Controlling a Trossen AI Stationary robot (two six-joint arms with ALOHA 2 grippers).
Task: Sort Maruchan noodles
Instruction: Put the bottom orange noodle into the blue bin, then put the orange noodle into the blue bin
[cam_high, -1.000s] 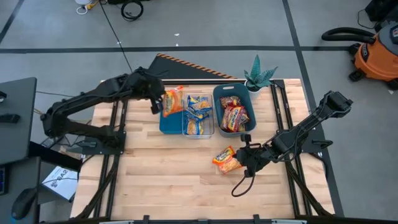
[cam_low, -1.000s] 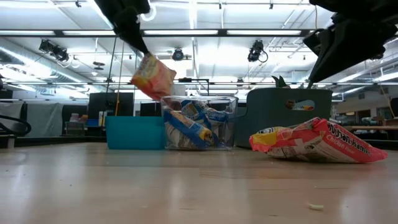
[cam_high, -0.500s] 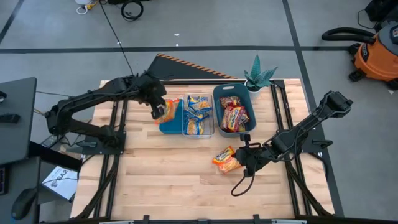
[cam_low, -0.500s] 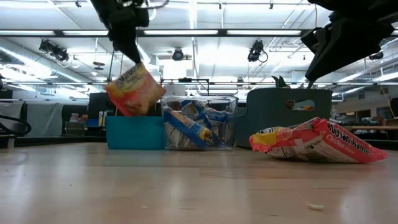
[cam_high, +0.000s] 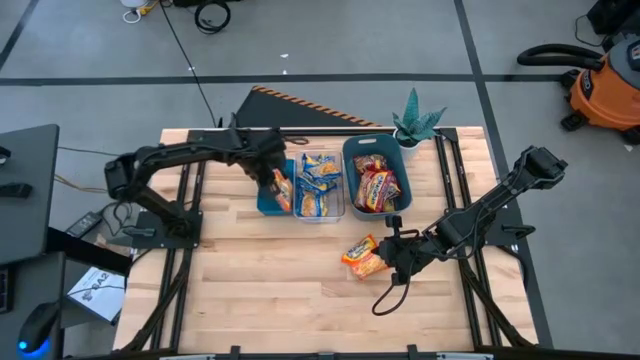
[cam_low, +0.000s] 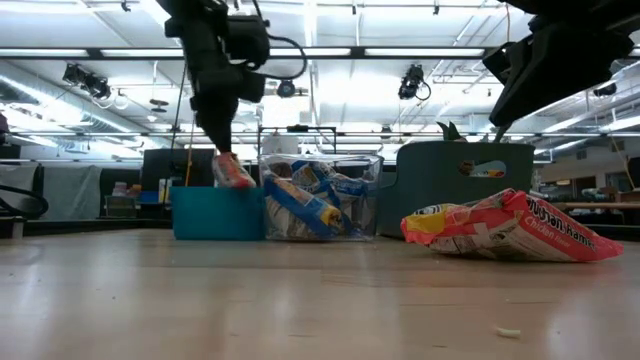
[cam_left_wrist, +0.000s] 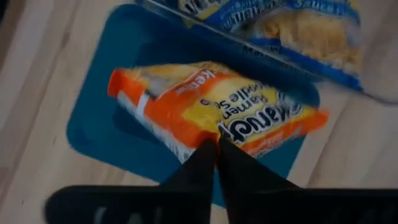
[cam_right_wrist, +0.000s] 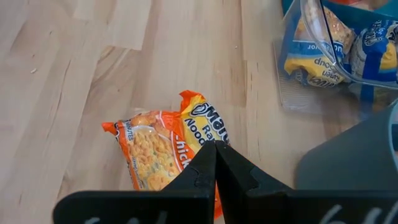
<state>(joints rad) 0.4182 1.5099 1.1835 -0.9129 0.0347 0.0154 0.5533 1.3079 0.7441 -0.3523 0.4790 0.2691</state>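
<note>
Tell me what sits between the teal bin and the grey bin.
In the high view, the clear bin of blue-and-yellow packets sits between the teal bin and the grey bin; the low view agrees.

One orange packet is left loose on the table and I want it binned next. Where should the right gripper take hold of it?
The orange packet lies flat on the wood, clear of the bins, with the right gripper right beside it. Probably best to come straight down and pinch the crimped end seam nearest that gripper: the flat middle gives the fingers little to close on.
</note>
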